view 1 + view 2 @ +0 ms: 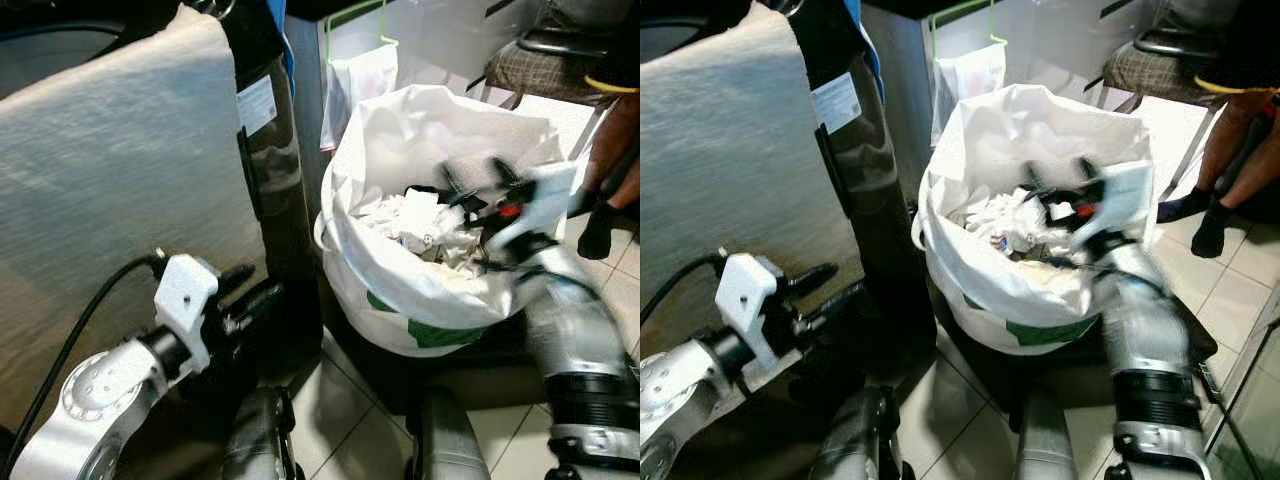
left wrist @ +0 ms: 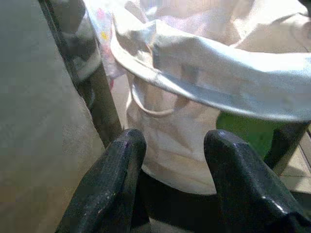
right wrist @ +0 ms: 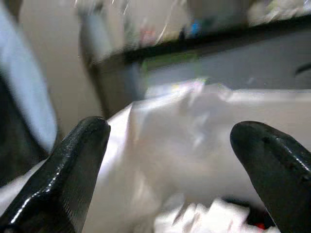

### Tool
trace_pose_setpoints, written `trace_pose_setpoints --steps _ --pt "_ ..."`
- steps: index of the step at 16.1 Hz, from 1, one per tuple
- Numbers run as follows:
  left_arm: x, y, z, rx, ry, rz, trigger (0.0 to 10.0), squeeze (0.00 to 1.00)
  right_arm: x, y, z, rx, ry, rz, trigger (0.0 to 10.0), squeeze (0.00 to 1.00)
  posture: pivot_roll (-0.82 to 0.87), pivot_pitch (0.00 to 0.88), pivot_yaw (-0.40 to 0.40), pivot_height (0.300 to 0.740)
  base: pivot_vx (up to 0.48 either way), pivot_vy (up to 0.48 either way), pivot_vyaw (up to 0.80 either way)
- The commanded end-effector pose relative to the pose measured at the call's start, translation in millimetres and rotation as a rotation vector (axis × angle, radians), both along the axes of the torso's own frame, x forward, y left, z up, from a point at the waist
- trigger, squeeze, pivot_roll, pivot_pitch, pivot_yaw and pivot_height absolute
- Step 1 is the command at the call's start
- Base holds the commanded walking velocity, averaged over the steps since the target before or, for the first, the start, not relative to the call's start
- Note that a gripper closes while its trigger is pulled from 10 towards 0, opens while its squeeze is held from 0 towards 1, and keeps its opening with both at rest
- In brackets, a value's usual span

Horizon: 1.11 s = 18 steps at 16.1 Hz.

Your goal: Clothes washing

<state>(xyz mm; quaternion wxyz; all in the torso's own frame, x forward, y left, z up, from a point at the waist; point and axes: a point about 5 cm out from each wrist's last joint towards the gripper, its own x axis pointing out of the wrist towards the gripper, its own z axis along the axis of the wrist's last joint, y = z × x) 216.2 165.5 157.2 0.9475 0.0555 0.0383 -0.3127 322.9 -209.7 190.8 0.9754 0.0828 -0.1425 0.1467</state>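
A large white laundry bag [image 1: 400, 290] stands open on a low dark stand above the tiled floor, with crumpled white and dark clothes [image 1: 420, 225] inside. My right gripper [image 1: 475, 185] hovers blurred just over the bag's mouth, above the clothes. It is open, and in the right wrist view its fingers [image 3: 170, 128] are spread wide with nothing between them. My left gripper [image 1: 250, 290] is low at the left, beside the bag's lower wall. It too is open and holds nothing; its wrist view [image 2: 175, 138] looks at the bag's side and a handle loop [image 2: 146, 104].
A dark upright post [image 1: 270, 150] stands between a broad grey surface [image 1: 120, 150] and the bag. A small white bag on a green hanger [image 1: 360, 75] hangs behind. A person's legs [image 1: 605, 150] and a chair [image 1: 540, 60] are at the right.
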Motion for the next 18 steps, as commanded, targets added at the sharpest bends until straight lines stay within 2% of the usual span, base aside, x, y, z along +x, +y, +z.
trace_pose_setpoints --steps 1,3,4,5,6,8,9,10,11,14,15,16,17,18 --pt "4.9 4.9 2 -0.002 -0.01 0.035 10.0 0.0 4.1 -5.1 18 0.019 -0.03 -0.023 10.0 0.0 0.02 0.054 0.104 0.595 0.0 0.0 0.0" --pt "8.4 2.8 3 -0.007 -0.014 0.024 10.0 0.0 17.7 -9.9 15 -0.023 0.047 -0.056 10.0 0.0 0.01 0.057 0.121 0.595 0.0 0.0 0.0" --pt "10.6 0.8 3 -0.005 -0.014 0.009 10.0 0.0 29.4 -11.8 1 -0.121 0.17 -0.077 10.0 0.0 0.01 0.063 0.135 0.595 0.0 0.0 0.0" --pt "12.9 -0.3 5 0.003 -0.013 0.002 10.0 0.0 39.1 -17.0 -9 -0.192 0.249 -0.122 10.0 0.0 0.02 0.07 0.142 0.595 0.0 0.0 0.0" --pt "13.9 -0.4 5 0.008 -0.012 0.001 10.0 0.0 44.2 -20.6 -16 -0.194 0.294 -0.15 10.0 0.0 0.02 0.07 0.142 0.595 0.0 0.0 0.0" --pt "13.6 1.7 6 0.02 -0.009 0.007 10.0 0.0 46.2 -2.3 -16 -0.241 0.273 -0.02 10.0 0.0 0.04 0.078 0.143 0.595 0.0 0.0 0.0" --pt "11.7 4.1 6 0.024 -0.005 0.016 10.0 0.0 39.8 29.2 -19 -0.287 0.24 0.189 10.0 0.0 0.05 0.09 0.141 0.595 0.0 0.0 0.0" --pt "10.3 5.2 7 0.026 -0.001 0.018 10.0 0.0 34.2 49.9 -25 -0.321 0.229 0.316 10.0 0.0 0.06 0.095 0.14 0.595 0.0 0.0 0.0" --pt "8.8 5.2 7 0.025 0.001 0.017 10.0 0.0 29.0 63.5 -32 -0.323 0.227 0.408 10.0 0.0 0.06 0.095 0.14 0.595 0.0 0.0 0.0" --pt "8.5 5.5 7 0.029 0.009 0.013 10.0 0.0 27.4 72.1 -41 -0.321 0.28 0.475 10.0 0.0 0.06 0.1 0.144 0.595 0.0 0.0 0.0" --pt "8.5 5.0 8 0.028 0.011 0.006 10.0 0.0 34.5 65.2 -54 -0.362 0.367 0.395 10.0 0.0 0.06 0.103 0.148 0.595 0.0 0.0 0.0" --pt "7.8 3.4 8 0.023 0.016 -0.006 10.0 0.0 44.7 51.0 -63 -0.353 0.446 0.227 10.0 0.0 0.07 0.107 0.152 0.595 0.0 0.0 0.0" --pt "6.5 1.6 9 0.022 0.02 -0.016 10.0 0.0 50.8 36.3 -67 -0.303 0.5 0.075 10.0 0.0 0.07 0.111 0.154 0.595 0.0 0.0 0.0" --pt "5.8 0.8 10 0.019 0.019 -0.022 10.0 0.0 52.3 28.6 -68 -0.302 0.515 0.006 10.0 0.0 0.07 0.111 0.154 0.595 0.0 0.0 0.0"
